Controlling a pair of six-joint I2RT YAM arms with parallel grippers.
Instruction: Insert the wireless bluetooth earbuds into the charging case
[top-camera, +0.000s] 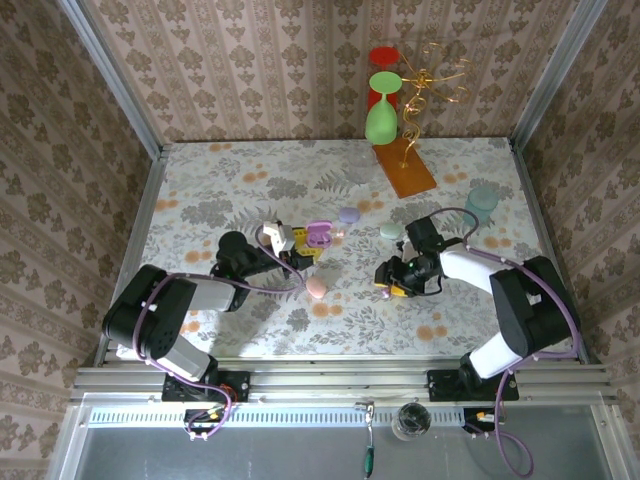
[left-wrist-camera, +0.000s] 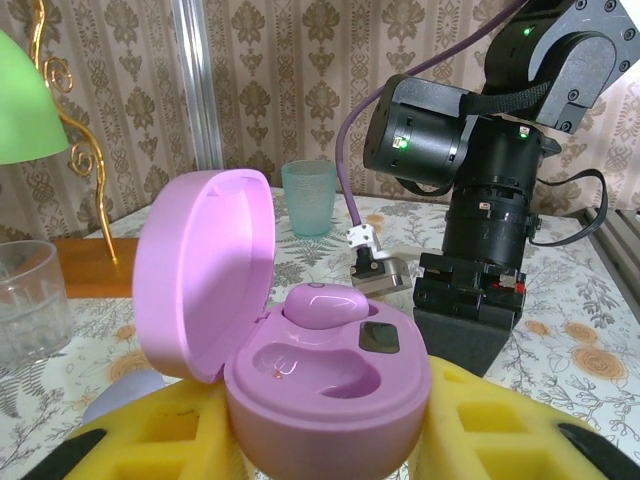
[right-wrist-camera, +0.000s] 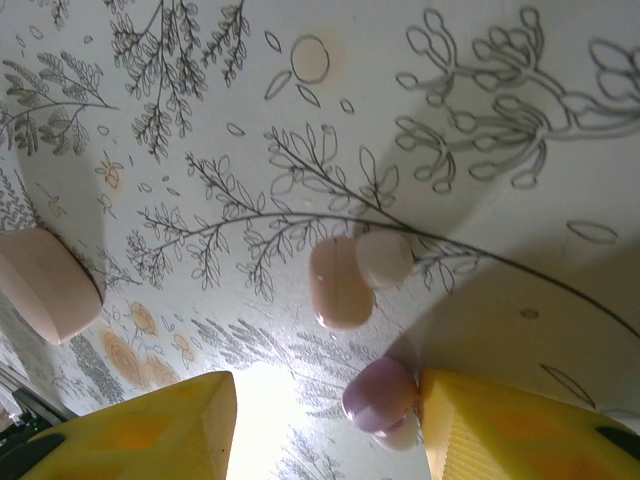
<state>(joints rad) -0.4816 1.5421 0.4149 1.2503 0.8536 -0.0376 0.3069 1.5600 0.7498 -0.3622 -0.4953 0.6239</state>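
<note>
My left gripper (top-camera: 303, 250) is shut on the open lilac-pink charging case (left-wrist-camera: 330, 390), its yellow fingers (left-wrist-camera: 150, 440) on either side of the base. The lid (left-wrist-camera: 205, 270) stands up at the left. One earbud (left-wrist-camera: 322, 303) sits in the far slot, and the near slot (left-wrist-camera: 320, 368) is bare. My right gripper (right-wrist-camera: 325, 425) points down at the table with its jaws open. A lilac earbud (right-wrist-camera: 380, 393) lies between them, touching the right finger (right-wrist-camera: 520, 435). A second, pinker earbud (right-wrist-camera: 340, 283) lies just beyond on the cloth.
A pink pebble-shaped case (right-wrist-camera: 45, 285) lies left of the right gripper. Lilac (top-camera: 349, 215) and mint (top-camera: 391, 231) pebble cases lie mid-table. At the back stand a teal cup (top-camera: 483, 200), a clear glass (top-camera: 360, 165) and an orange board (top-camera: 404, 165) with a gold wire stand.
</note>
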